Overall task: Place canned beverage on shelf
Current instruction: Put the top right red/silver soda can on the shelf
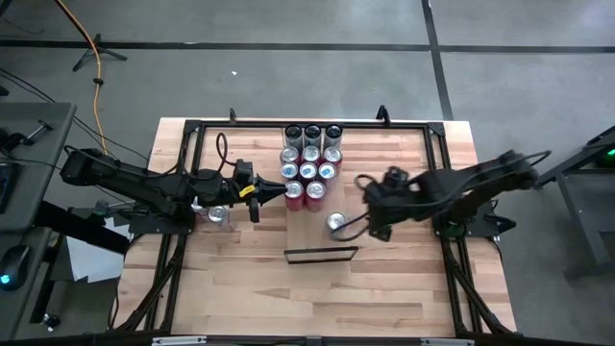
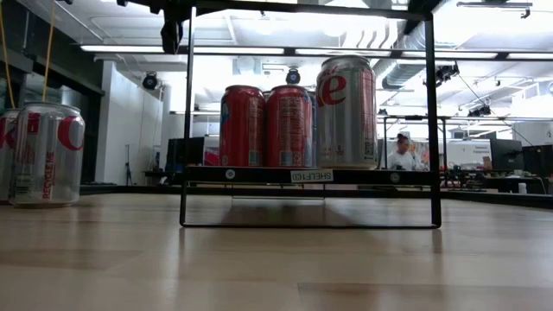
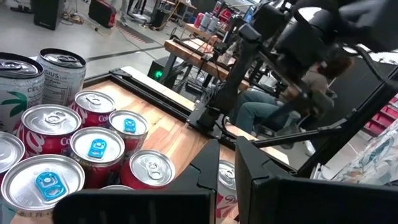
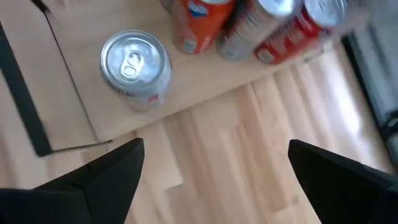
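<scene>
Standing upright on the long pale smooth wooden shelf [image 4: 205, 81], just ahead of the right gripper [image 4: 214, 171] whose fingers are spread wide and empty, the silver cylindrical aluminium beverage can [image 4: 135, 70] appears rigid yet dentable, smooth-sided and slippery, best grasped mid-wall across its diameter.

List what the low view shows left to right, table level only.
Silver can standing apart at the left edge → two red cans side by side on the shelf → taller-looking silver can on the shelf.
</scene>
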`<move>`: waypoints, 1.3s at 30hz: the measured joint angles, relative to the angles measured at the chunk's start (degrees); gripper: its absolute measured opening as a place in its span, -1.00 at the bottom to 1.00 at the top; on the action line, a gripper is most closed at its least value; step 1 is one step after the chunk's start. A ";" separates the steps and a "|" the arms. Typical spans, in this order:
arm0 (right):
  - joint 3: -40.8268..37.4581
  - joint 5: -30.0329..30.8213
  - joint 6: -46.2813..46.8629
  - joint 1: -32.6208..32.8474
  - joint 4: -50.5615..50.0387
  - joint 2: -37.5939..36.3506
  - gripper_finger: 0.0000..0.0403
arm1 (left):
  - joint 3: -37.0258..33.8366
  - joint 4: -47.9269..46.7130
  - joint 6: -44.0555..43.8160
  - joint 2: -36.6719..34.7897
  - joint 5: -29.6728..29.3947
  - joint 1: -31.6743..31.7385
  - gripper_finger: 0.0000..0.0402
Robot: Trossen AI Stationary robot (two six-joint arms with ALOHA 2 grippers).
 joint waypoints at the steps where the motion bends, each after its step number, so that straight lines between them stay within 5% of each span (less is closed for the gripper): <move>1: -2.26 -0.33 2.34 0.35 1.03 -2.47 0.90 | 0.00 -0.01 -0.17 0.00 -0.01 -0.01 -1.00; 9: -14.99 -5.38 12.20 1.83 11.99 -16.63 0.90 | 0.00 0.01 -0.31 0.00 0.01 -0.02 -1.00; 17: -21.71 -14.01 13.49 1.81 15.61 -16.31 0.85 | 0.00 0.01 -0.39 0.00 -0.01 0.00 -1.00; 21: -22.55 -14.49 12.24 2.01 17.06 -12.16 0.44 | 0.00 0.07 -0.39 0.00 -0.05 -0.01 -1.00; 27: -22.55 -13.78 6.34 1.69 24.72 -6.30 -0.84 | 0.00 0.14 -0.39 0.00 -1.26 0.00 -1.00; 39: -22.53 -11.35 1.73 -2.07 30.45 -2.32 -0.99 | 0.00 0.05 -0.32 0.00 -1.45 0.00 -1.00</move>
